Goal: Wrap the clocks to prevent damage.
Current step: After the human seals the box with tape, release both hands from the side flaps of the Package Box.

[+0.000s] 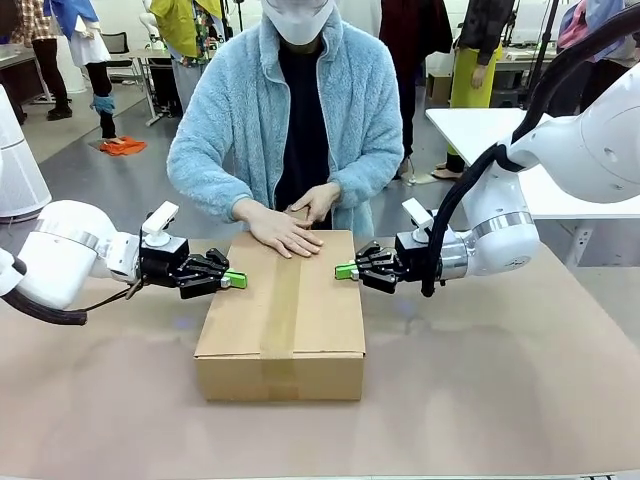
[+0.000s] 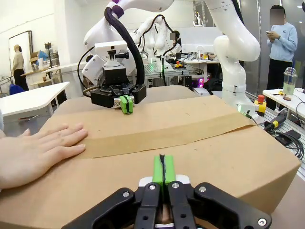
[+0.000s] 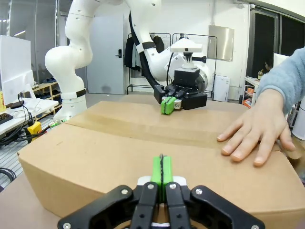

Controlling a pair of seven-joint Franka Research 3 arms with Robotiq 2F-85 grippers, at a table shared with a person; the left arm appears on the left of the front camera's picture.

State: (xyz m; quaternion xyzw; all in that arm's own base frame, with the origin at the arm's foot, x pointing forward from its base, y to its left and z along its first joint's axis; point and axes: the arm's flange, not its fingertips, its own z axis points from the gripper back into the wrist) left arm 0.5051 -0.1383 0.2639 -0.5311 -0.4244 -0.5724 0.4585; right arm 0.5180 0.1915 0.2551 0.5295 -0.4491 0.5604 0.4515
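A closed cardboard box (image 1: 282, 318) sits mid-worktop (image 1: 500, 400), bare surface all round it. Left pincer (image 1: 238, 280) and right pincer (image 1: 343, 271), both pinched shut and holding nothing, reach level at the box's opposite upper side edges. A person's hand presses flat on its taped top. The clocks cannot be seen.

Front camera faces the person across the cardboard box (image 1: 282, 310); both wrist cameras view it close, from opposite sides.

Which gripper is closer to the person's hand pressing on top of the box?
Left. The hand lies on the cardboard box nearer its left edge, where the left gripper presses shut; the right gripper is shut at the opposite edge.
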